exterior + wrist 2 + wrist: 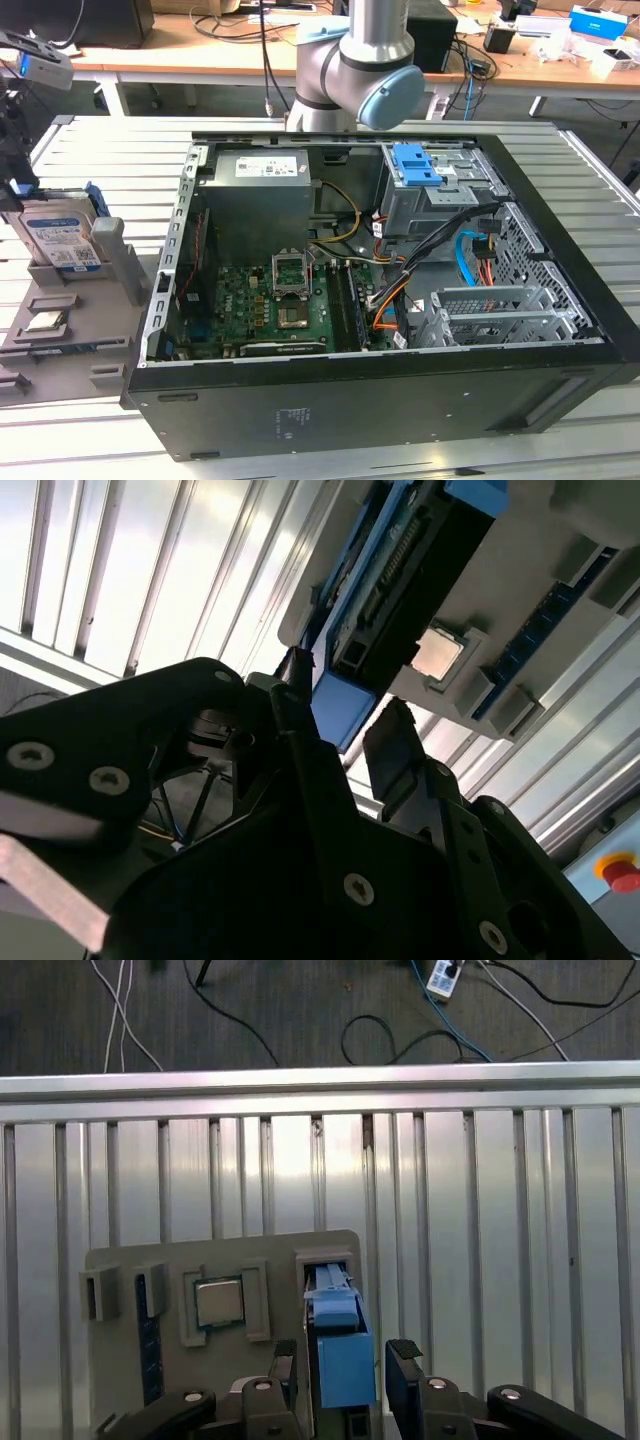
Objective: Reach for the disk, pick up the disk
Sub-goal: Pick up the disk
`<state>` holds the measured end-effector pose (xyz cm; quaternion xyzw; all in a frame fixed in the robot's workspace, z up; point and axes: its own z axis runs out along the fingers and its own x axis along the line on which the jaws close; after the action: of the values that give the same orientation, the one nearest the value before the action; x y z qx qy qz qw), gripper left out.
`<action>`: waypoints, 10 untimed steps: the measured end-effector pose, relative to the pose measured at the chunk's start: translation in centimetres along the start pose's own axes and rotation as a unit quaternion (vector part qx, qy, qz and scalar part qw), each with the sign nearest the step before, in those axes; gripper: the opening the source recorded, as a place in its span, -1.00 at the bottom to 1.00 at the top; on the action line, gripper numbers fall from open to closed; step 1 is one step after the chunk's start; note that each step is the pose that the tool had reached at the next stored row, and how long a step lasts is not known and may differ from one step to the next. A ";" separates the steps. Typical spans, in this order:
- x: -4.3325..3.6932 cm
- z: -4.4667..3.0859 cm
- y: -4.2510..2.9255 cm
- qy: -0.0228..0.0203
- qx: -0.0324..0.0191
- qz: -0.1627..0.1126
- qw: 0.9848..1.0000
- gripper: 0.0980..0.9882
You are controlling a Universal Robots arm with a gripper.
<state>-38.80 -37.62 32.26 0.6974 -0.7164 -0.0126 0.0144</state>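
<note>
The disk (62,238) stands on edge in a slot of a grey holder (70,300) at the exterior view's left, its blue-and-white label facing out. My gripper (18,175) hangs just above it. In the first wrist view I see the disk (338,1345) edge-on, with its blue bracket on top. My gripper (345,1370) is open there, one black finger (285,1368) on each side of the disk. The second wrist view shows the disk (400,575) and the gripper (345,735) open around its blue end. No contact shows.
A small square silver chip (218,1303) lies in the holder beside the disk. An open computer case (380,260) with a blue latch piece (415,165) takes up the middle of the slatted metal table (600,180). The arm's base (360,70) stands behind the case.
</note>
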 end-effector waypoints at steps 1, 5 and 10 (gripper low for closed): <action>-0.02 0.21 -0.02 0.000 0.000 -0.001 1.000 -0.14; -0.05 0.90 -0.06 0.000 0.000 -0.006 1.000 -0.14; -0.06 1.83 -0.12 0.001 0.000 -0.012 1.000 -0.14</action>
<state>-38.75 -37.56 30.43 0.7063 -0.7076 -0.0121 0.0147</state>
